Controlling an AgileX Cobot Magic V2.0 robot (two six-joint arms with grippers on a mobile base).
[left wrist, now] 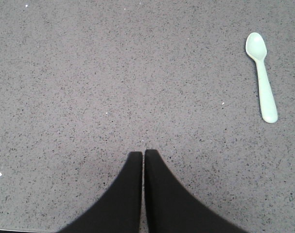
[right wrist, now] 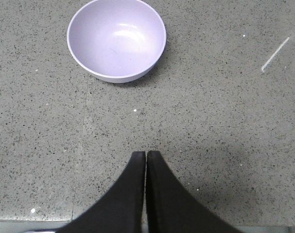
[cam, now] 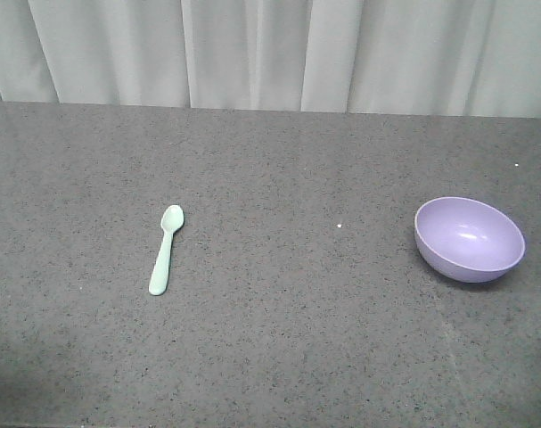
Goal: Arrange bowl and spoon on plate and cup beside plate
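Bowl (right wrist: 116,39) stands upright and empty on the speckled grey countertop (cam: 297,357), toward its right side. It lies ahead of the right gripper (right wrist: 146,154) and slightly to its left in the right wrist view. The spoon (left wrist: 262,77) lies flat, well apart from the bowl on the left side, head pointing away from the robot. In the left wrist view it is ahead and to the right of the left gripper (left wrist: 143,154).

Both grippers have their jaws pressed together with nothing between them, and neither touches any item. No plate or cup appears in any view, so by my judgement nothing is arranged yet and the first pick is pending.

Recommendations:
- Part the jaws fully before you descend; closed tips would only push the bowl along the smooth surface.
- For the bowl, shift the right gripper forward and left, then take the near rim with one finger inside and one outside. The wall is smooth and curved, so seat the grip deep.
- For the spoon, close across the thick handle, not the head, with the tips down at the surface.
- Locate the plate before you lift anything.
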